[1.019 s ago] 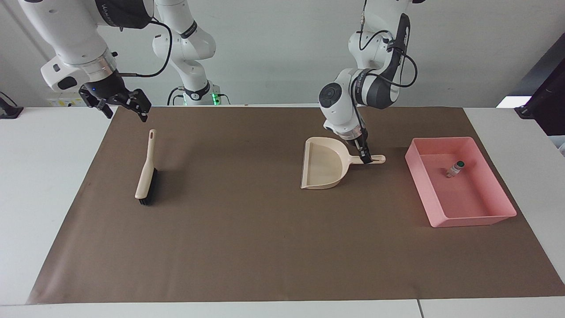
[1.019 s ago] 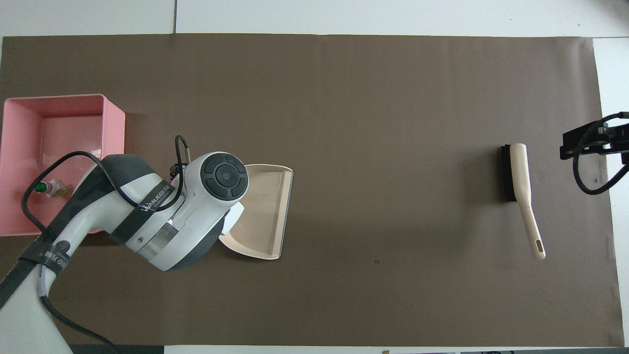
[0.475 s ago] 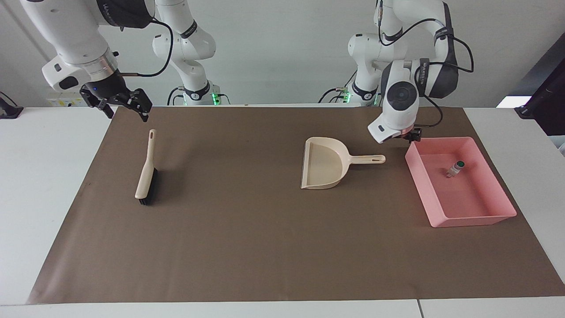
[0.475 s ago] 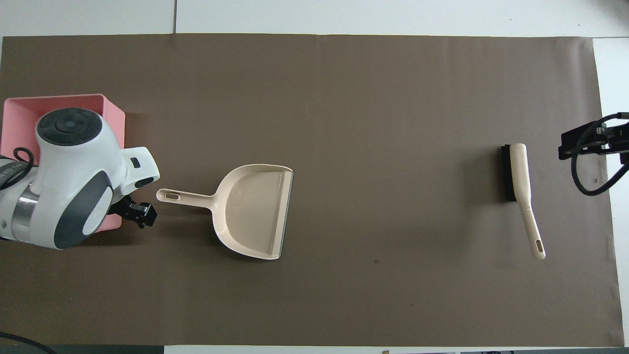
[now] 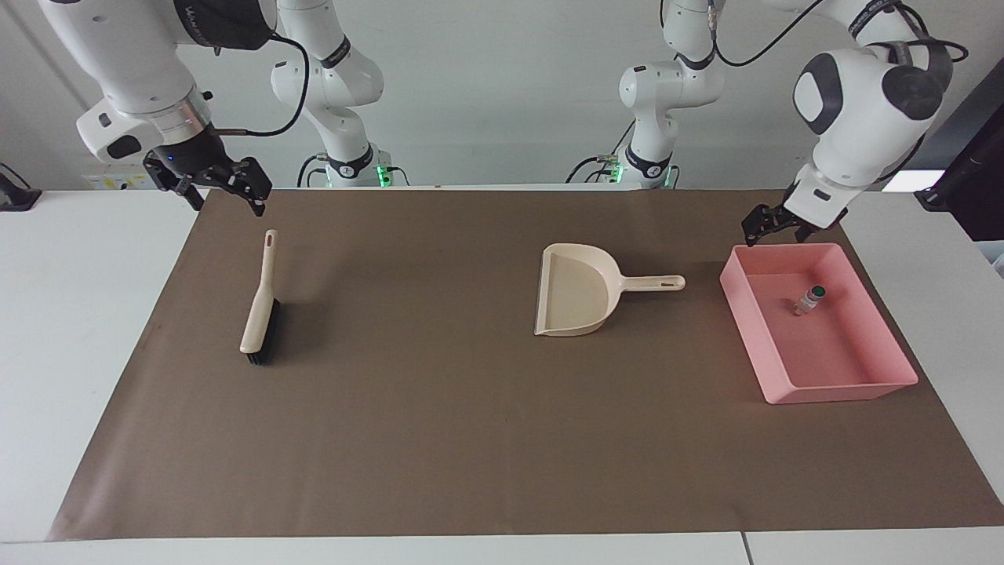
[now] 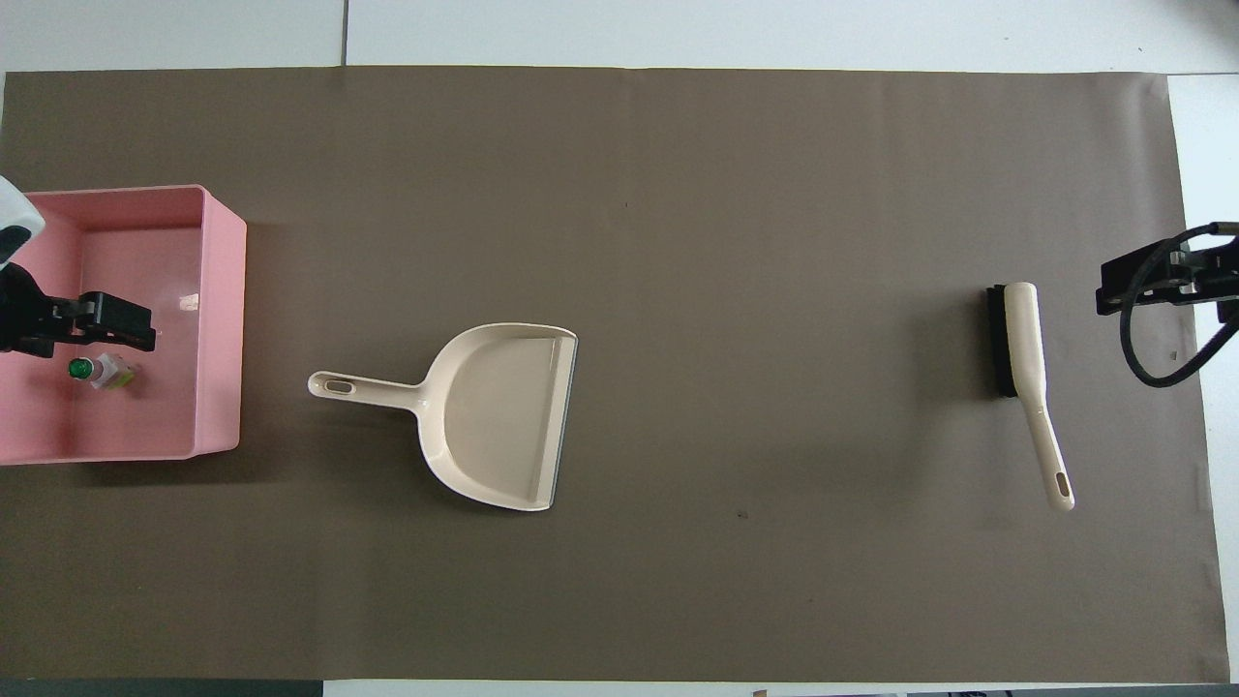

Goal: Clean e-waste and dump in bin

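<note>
The pink bin point(image 5: 745, 337) stands at the left arm's end of the table; in the overhead view its wall point(image 6: 221, 319) shows. A whitish-grey cylinder with a green end point(image 5: 808, 299) lies inside it, also in the overhead view point(image 6: 97, 370). The small black piece is not in view. My left gripper point(image 5: 773, 227) is open and empty, up in the air over the bin, and also shows from above point(image 6: 116, 324). My right gripper point(image 5: 225, 200) is open and empty, waiting over the brown mat's edge at the right arm's end point(image 6: 1142, 286).
A beige dustpan point(image 5: 576, 290) point(image 6: 503, 416) lies flat on the brown mat beside the bin, handle toward the bin. A beige brush with black bristles point(image 5: 259, 314) lies at the right arm's end, below the right gripper point(image 6: 1026, 368).
My left gripper let go of the dustpan's handle, rose and swung away to over the bin. The dustpan stays flat on the mat. The right arm has not moved.
</note>
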`<state>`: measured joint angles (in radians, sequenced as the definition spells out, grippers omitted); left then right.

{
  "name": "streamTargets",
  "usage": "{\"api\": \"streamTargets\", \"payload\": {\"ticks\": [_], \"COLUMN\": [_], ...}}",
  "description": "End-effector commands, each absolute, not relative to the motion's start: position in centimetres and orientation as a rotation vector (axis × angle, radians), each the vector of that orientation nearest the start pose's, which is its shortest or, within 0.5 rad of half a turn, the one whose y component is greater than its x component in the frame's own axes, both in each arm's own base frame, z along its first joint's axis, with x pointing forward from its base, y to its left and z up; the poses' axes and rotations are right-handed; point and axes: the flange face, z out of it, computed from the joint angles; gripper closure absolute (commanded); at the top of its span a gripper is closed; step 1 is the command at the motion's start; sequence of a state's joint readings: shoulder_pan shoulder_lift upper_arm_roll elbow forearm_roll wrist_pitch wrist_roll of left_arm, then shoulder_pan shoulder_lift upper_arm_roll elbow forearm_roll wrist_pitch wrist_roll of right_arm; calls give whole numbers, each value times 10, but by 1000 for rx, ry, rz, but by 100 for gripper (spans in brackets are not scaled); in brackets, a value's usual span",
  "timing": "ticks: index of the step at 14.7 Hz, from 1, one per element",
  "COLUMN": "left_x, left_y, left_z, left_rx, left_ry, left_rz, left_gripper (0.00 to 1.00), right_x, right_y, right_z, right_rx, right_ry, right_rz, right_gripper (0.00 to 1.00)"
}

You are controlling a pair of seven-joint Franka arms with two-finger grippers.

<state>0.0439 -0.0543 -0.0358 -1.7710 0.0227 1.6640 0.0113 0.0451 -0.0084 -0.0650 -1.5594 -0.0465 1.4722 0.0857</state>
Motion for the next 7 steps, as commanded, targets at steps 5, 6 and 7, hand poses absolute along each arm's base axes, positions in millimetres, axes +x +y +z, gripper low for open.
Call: {"api": "streamTargets", "payload": {"ticks": [5,6,7], "left_x": [543,538,534], "left_y": [0,1,1], "left_z": [657,658,650], "left_rx": [-3147,-3142,-3140], "left_ry": [-18,-12,-9], "left_rz": [77,84,132], "left_gripper": [2,2,2], "right_x": [535,535,535], "right_y": [-15,-15,-15], "right_z": [626,626,626], "right_rx": [-3178,-3178,-3178], "right_ry": [162,162,164], "right_rz": [125,125,125], "right_gripper": [1,1,1]}}
